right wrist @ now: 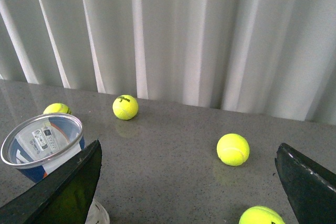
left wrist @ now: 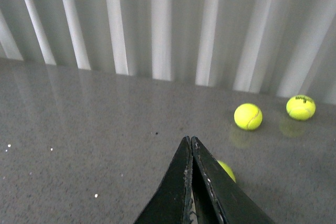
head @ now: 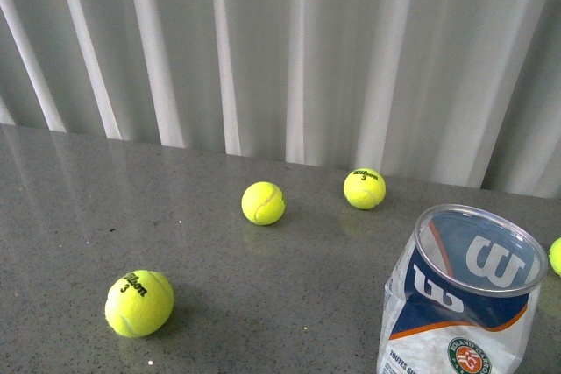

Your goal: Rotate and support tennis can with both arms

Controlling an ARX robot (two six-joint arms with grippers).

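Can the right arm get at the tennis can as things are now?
Probably yes. The right gripper is open, the tennis can stands upright close beside one finger, and nothing lies between them.

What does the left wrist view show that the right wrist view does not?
Only the left wrist view shows the left gripper, its fingers pressed together, hiding part of a ball. Only the right wrist view shows the can, upright and open-topped, and the right gripper, fingers wide apart. Both show the grey table, white curtain and loose yellow balls.
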